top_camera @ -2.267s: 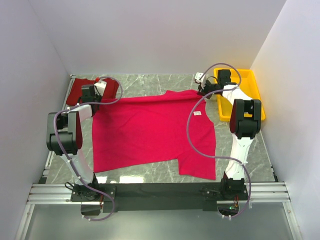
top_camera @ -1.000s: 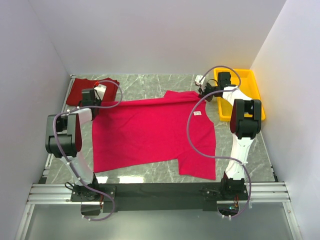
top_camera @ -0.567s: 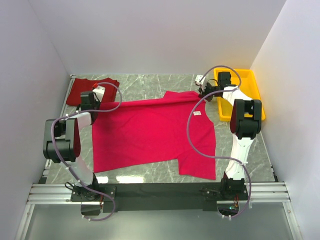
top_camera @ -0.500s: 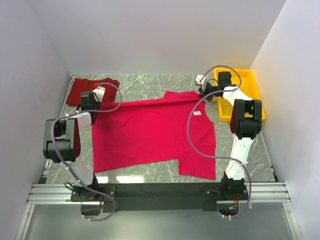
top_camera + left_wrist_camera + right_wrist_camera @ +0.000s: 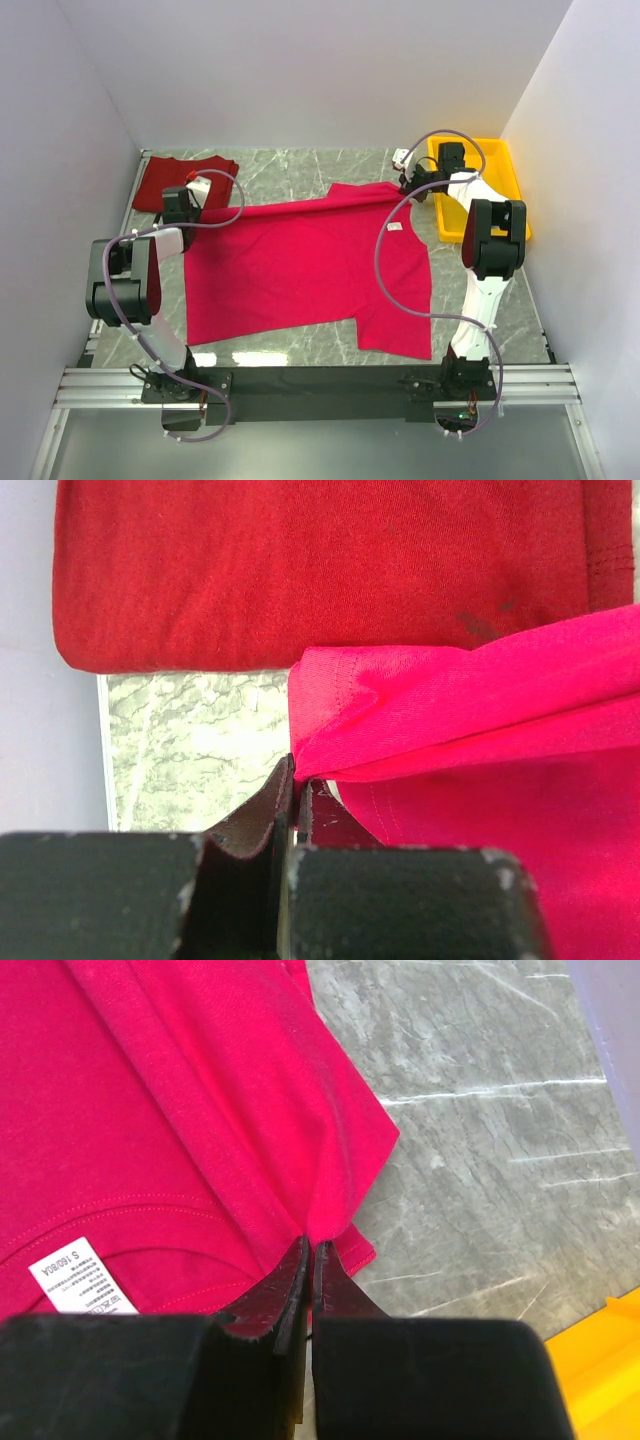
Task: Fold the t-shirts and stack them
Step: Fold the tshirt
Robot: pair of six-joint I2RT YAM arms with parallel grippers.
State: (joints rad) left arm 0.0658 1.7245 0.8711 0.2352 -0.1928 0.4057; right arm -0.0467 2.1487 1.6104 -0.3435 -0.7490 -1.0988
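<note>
1. Left wrist: left gripper (image 5: 293,780) jaws are pressed together on a bunched corner of the pink shirt (image 5: 480,710). The cloth rises off the table (image 5: 190,740) at the pinch.
2. Right wrist: right gripper (image 5: 308,1255) jaws are likewise clamped on the pink shirt's edge, with a ridge of cloth running up-frame from the pinch. The tag (image 5: 82,1275) sits at lower left.
3. Top view: the pink shirt is spread mid-frame, its far edge drawn taut between the two grippers and its near edge flat toward the bottom of the frame.
4. The red shirt (image 5: 300,570) lies folded at upper left, just beyond the left gripper. Whether it touches the pink corner is unclear.
5. The tray (image 5: 505,165) is at upper right, beside the right gripper.
6. Judgement: the first fold of the pink shirt is in hand. The next move calls for both grippers to open and let go of the far edge where it is.
</note>
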